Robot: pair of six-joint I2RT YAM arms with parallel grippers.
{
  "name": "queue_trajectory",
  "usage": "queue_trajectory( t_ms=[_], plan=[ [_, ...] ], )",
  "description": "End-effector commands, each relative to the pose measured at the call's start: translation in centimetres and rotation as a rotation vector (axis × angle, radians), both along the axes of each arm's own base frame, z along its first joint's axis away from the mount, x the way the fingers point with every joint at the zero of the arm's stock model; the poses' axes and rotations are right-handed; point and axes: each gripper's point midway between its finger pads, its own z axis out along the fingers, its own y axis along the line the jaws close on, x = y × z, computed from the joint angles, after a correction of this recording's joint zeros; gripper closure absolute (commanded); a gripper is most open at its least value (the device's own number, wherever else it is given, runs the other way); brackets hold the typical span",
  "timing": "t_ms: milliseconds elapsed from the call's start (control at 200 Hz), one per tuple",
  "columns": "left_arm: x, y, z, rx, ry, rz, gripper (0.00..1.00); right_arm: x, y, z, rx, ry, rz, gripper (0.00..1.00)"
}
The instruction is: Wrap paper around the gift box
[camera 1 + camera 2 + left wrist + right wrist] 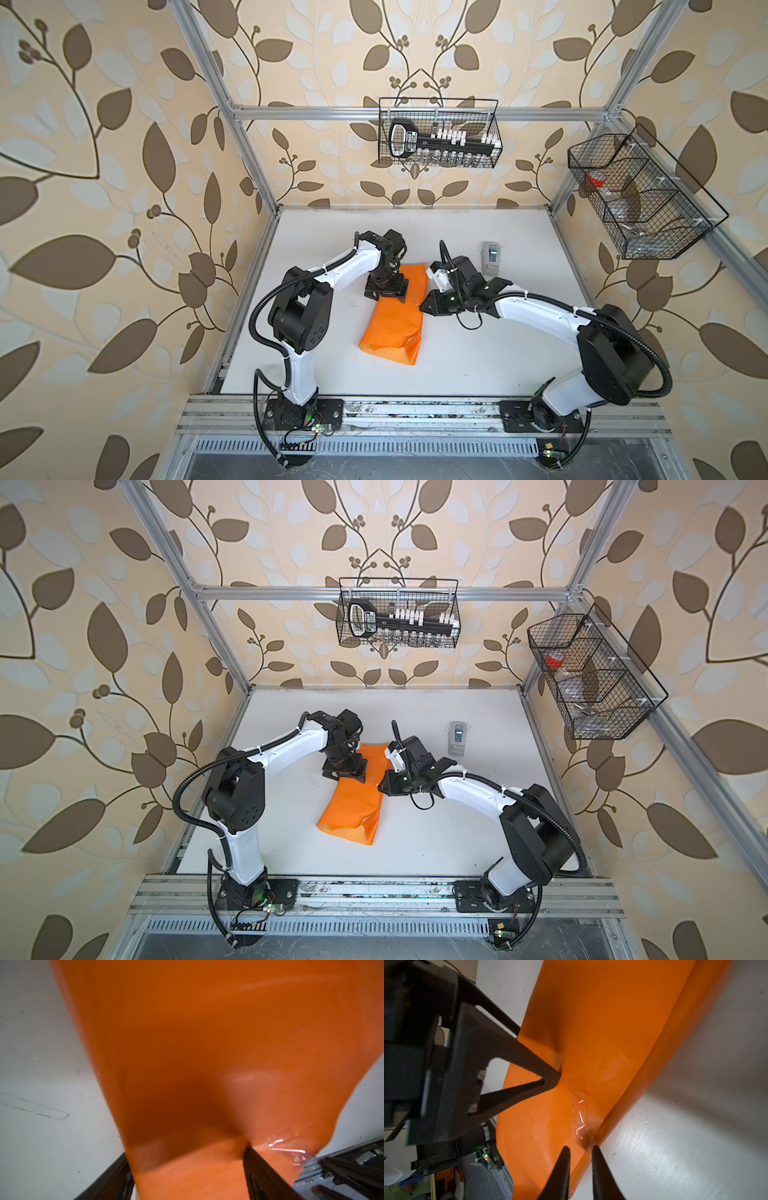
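**Paper** (395, 328) (353, 804): lies on the white table (498, 353) between the two arms, folded over into a long, puffed bundle that runs from the far side toward the near rail.

**Gift box:** hidden in every view, so cannot be placed.

**Left gripper** (386, 296) (345, 774): hangs over the far end of the bundle, pointing down. In the left wrist view (187, 1150), stands spread wide with one finger on each flank of the paper (187, 1043) and clamps the covered bulk between them. In the right wrist view, presses one fingertip (555, 1076) into the paper (602, 1022) and creases it.

**Right gripper** (423, 308) (380, 788) (581, 1147): sits at the bundle's right edge, near the left gripper. Parted only slightly, gripping nothing, with the sheet's folded edge just past the tips.

**Clear tape strip** (288, 1147) (579, 1113): stuck crinkled on the paper near that edge, just ahead of the right fingertips.

**Grey-white tape dispenser** (491, 257) (457, 738): sits on the table beyond the right gripper, apart from the paper.
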Motion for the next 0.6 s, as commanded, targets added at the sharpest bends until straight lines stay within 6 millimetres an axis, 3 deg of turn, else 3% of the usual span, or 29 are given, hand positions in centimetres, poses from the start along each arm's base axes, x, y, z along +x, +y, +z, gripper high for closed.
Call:
queue_trajectory(
  t_ms=[0,595],
  plan=[
    [-1.4,-0.6,-2.8,0.047,0.057,-0.02,0.21,0.4,0.4,0.0,0.005,-0.007,-0.011,0.77],
    [-1.6,-0.7,-3.1,0.049,0.061,-0.02,0.21,-0.1,0.5,-1.9,0.0,0.027,-0.011,0.75]
  ],
)
